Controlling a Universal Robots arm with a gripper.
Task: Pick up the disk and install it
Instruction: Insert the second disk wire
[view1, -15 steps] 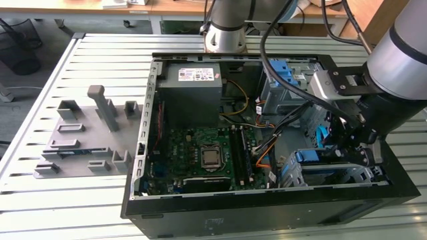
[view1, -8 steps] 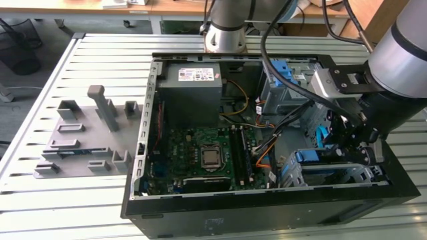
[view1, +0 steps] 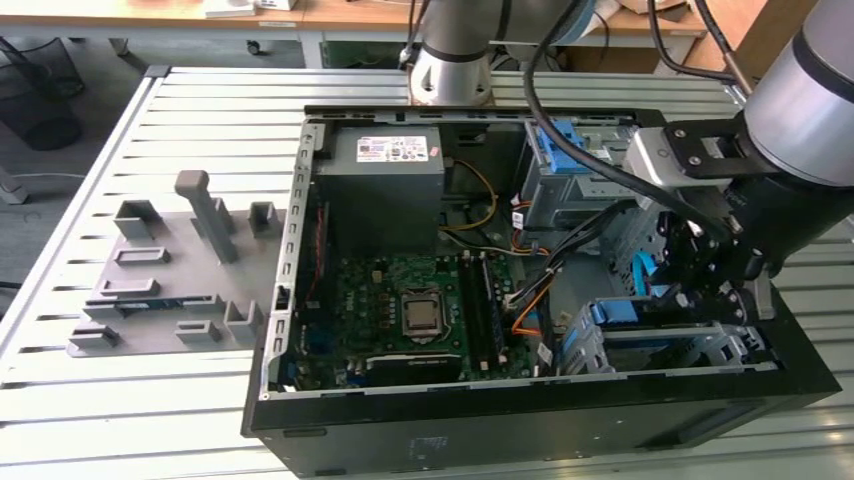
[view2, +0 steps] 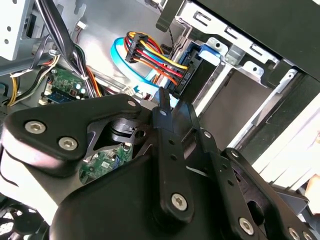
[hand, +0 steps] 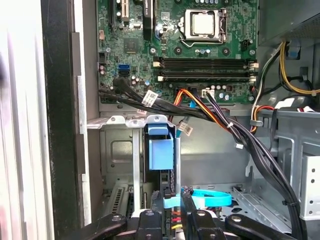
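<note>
The disk (hand: 161, 152) stands edge-on in a slot of the metal drive cage (hand: 117, 145), its blue carrier bracket at the cage's rim. In the second wrist view the disk (view2: 196, 70) has a plug with coloured wires (view2: 150, 52) in its end. My gripper (hand: 171, 200) is at that wired end, its two black fingers (hand: 155, 202) close together on either side of the disk's edge. The gripper (view2: 172, 102) has a light-blue flat cable (view2: 122, 62) running past its tips. In the exterior view my gripper (view1: 691, 290) reaches down into the open computer case over the disk (view1: 621, 310).
The case (view1: 534, 420) lies open on a slatted metal table (view1: 200, 90). Inside are a green motherboard (view1: 400, 300), a grey power-supply box (view1: 387, 190), a second cage with blue brackets (view1: 567, 150) and black cable bundles (hand: 240, 135). A grey fixture plate (view1: 167, 280) sits at the exterior view's left.
</note>
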